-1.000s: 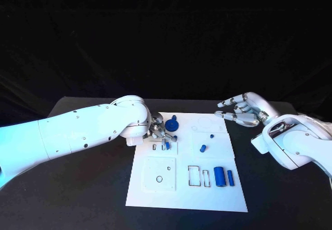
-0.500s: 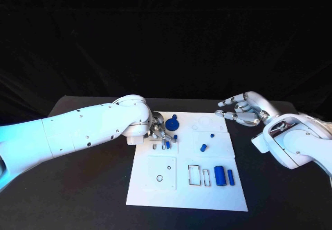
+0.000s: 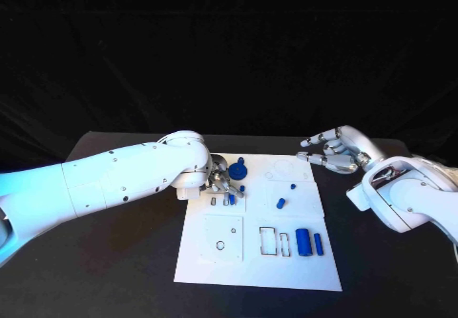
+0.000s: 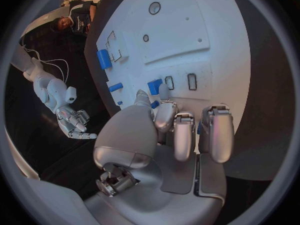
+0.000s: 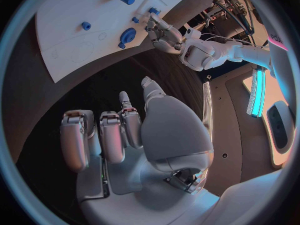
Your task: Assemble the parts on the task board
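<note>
The flat white task board (image 3: 256, 265) lies in the middle of the black table (image 3: 114, 265), and from above the silver left hand (image 3: 220, 180) sits low over its far left part by a small blue peg (image 3: 231, 198), while the silver right hand (image 3: 331, 154) floats off the far right corner, fingers apart and holding nothing. From the left wrist, the fingertips (image 4: 164, 91) touch a small blue block (image 4: 154, 86) beside two little slots, but I cannot tell if they grip it. From the right wrist, the right hand (image 5: 134, 135) hangs over bare table with its fingers spread.

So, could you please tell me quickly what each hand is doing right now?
Left hand: reaching for a small blue part on the task board.
Right hand: open, holding nothing.
</note>
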### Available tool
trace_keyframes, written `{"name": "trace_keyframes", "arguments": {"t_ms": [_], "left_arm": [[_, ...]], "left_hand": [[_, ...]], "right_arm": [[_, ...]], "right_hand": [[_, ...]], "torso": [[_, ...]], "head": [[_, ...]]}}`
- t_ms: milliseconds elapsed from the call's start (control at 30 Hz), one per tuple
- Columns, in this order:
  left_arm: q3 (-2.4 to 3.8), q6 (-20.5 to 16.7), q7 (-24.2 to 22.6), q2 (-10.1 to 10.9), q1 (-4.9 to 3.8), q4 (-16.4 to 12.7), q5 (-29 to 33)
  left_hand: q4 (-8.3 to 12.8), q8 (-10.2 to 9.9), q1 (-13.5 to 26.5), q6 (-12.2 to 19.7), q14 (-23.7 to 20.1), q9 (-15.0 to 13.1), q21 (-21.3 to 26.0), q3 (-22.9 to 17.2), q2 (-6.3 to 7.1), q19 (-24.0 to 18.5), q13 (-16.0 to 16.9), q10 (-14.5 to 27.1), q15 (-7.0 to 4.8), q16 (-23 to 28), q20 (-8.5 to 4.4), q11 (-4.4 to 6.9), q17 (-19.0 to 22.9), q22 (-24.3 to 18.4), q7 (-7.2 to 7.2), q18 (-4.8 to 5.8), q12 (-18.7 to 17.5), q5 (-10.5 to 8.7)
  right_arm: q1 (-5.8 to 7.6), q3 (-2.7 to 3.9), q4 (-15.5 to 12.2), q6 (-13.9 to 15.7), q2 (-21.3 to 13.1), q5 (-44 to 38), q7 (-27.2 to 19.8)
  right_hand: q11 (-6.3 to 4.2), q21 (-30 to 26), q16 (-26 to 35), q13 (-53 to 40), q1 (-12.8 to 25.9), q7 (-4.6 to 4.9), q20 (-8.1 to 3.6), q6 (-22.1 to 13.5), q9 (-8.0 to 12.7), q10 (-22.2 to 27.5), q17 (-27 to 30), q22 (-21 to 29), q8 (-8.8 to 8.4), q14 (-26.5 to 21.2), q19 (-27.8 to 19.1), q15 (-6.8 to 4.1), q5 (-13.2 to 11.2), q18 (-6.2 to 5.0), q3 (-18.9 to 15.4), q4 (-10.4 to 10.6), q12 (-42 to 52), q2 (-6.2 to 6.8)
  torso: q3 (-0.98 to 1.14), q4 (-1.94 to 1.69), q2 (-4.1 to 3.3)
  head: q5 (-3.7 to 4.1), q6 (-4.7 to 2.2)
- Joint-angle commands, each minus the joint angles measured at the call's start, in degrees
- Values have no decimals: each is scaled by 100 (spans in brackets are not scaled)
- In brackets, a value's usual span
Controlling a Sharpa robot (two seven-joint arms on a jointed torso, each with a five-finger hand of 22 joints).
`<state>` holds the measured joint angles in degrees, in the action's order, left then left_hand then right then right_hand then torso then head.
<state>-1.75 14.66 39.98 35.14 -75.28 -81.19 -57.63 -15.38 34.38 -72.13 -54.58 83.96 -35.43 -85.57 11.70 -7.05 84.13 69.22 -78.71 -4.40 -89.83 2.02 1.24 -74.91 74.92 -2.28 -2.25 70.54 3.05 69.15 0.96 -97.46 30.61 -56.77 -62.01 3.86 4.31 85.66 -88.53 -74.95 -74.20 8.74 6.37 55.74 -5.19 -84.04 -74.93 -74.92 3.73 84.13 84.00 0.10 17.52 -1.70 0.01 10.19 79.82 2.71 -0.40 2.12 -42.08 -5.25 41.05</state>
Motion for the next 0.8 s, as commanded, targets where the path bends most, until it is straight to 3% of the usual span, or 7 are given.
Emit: {"name": "trace_keyframes", "arguments": {"t_ms": [33, 800], "left_arm": [[0, 103, 360, -23, 2, 7, -20], [-2, 237, 365, -63, 7, 57, -20]], "left_hand": [[19, 41, -99, 53, 604, -34, -24, -50, 18, 195, 7, -3, -33, -17, -31, 32, -1509, 783, -6, 54, 32, 10], [211, 51, -429, 86, 604, -161, -46, -220, 179, 214, 54, -27, -43, -17, -40, 46, -1509, 834, 9, 63, 60, 7]], "right_arm": [[-7, 2, 4, -55, 11, -67, -23], [-16, 2, 6, -47, 13, -67, -28]], "right_hand": [[-37, -26, 21, -827, -30, 12, -40, 19, -5, -32, -1163, -649, 18, 502, 67, -30, 25, -34, -27, 7, -25, -9], [-38, -31, 22, -825, -33, 11, -40, 23, -6, -30, -1162, -641, 20, 502, 63, -30, 35, -36, -31, 9, -29, -12]], "torso": [[4, 1, 0], [1, -2, -1]], "head": [[-1, 6], [8, 43]]}}
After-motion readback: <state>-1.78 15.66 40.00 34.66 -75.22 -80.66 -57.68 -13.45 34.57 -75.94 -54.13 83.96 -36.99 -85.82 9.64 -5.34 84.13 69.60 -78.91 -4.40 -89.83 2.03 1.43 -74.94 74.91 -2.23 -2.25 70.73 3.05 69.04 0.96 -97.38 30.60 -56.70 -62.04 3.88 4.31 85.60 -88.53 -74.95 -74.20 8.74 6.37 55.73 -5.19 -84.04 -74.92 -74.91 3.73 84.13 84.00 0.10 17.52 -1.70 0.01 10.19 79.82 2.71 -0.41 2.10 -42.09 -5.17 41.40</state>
